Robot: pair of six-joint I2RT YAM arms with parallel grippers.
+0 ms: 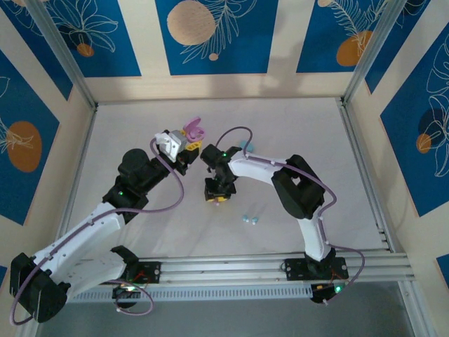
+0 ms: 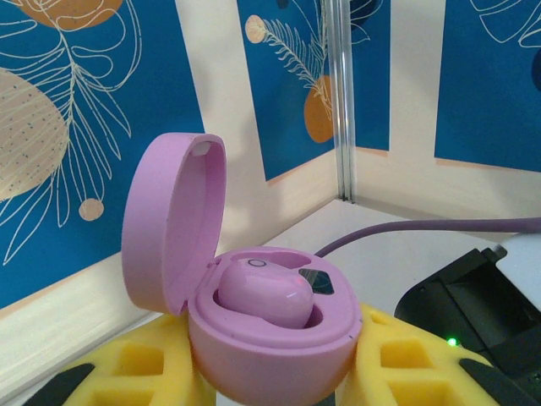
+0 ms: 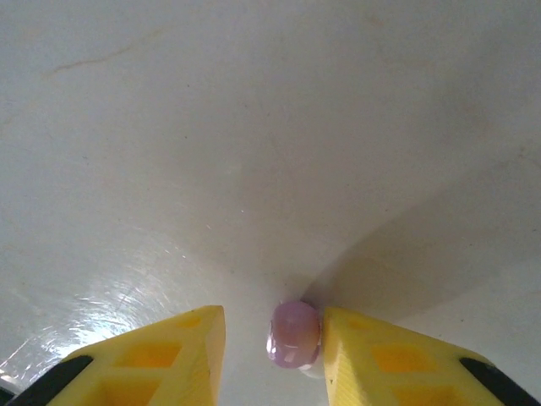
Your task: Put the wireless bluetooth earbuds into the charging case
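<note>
The open pink charging case is gripped at its base by the jaws of the left gripper, with the lid hinged up. A seated earbud fills one well, and the empty socket beside it is left bare. The loose pink earbud is seen on the smooth white worktop between the narrowly parted jaws of the right gripper, touching one jaw and clear of the other. Being tiny, light, glossy and rounded, it is judged slippery. It is best pinched gently across its widest part.
</note>
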